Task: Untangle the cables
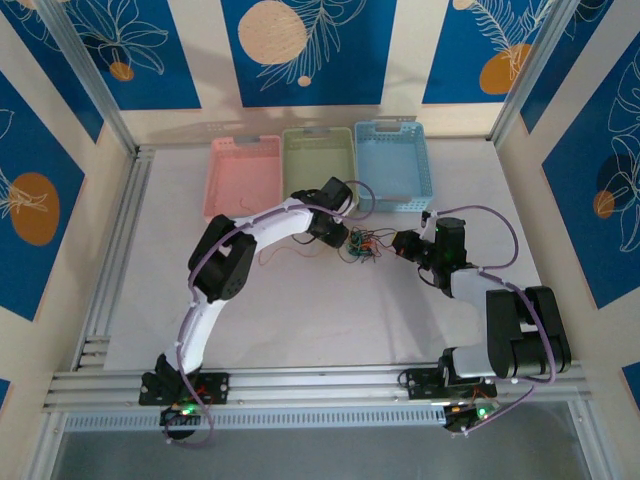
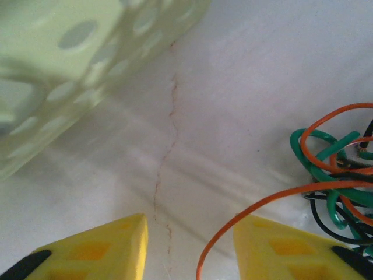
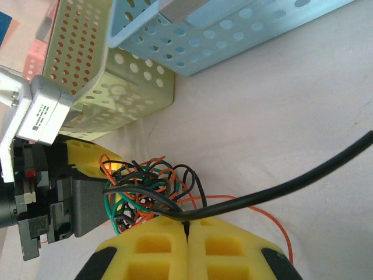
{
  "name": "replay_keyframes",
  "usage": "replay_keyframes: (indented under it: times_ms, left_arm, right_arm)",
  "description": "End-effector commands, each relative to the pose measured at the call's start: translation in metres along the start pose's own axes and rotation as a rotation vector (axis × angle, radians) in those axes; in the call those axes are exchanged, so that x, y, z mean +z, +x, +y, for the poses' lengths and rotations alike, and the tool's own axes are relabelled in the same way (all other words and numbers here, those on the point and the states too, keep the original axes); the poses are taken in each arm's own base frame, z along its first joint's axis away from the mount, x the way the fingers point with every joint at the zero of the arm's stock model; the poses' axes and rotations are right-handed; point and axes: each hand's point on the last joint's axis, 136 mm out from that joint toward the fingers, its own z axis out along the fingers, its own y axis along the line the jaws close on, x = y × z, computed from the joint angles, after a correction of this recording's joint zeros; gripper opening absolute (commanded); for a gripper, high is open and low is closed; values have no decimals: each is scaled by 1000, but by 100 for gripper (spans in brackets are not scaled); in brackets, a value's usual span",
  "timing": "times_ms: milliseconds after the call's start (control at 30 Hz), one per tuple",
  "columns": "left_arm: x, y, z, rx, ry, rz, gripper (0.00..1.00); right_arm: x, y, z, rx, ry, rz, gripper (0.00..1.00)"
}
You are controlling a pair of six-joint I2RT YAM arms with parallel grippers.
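Note:
The cables (image 1: 360, 247) lie as a knot of orange, green and black wires on the white table between my two grippers. My left gripper (image 1: 345, 238) is at the knot's left side. In the left wrist view it (image 2: 191, 224) stands open, with one orange wire (image 2: 245, 216) curving through the gap close to the right finger and the knot (image 2: 338, 175) off to the right. My right gripper (image 3: 187, 224) is shut on a black cable (image 3: 280, 189) that runs out of the knot (image 3: 145, 186) and is pinched at the fingertips.
Three baskets stand in a row at the back: pink (image 1: 243, 175), green (image 1: 318, 160), blue (image 1: 393, 160). The green basket (image 2: 70, 70) is close behind my left gripper. A thin reddish wire (image 1: 285, 250) lies loose on the table under the left arm.

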Motion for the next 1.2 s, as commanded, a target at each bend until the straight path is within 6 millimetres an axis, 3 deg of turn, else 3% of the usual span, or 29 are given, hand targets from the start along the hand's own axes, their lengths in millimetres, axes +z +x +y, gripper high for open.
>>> replay_keyframes:
  times_ms: [0,200,433,667,800,1167]
  left_arm:
    - [3,0,6,-2,-27,-9,40]
    - [1,1,15,-22,-77,-32,42]
    - [5,4,15,-31,-70,-23,36]
    - [-4,4,14,-47,-66,-49,4]
    - [-29,-1,15,-74,-65,-99,0]
    - [-129,-1,23,-152,-80,-243,0]
  right_arm:
    - [2,1,0,6,-1,7,0]
    - [2,1,0,3,-2,9,0]
    - [2,1,1,4,-4,9,0]
    - [2,1,0,5,-1,8,0]
    - [2,1,-1,8,3,7,0]
    - [2,0,-6,24,34,5,0]
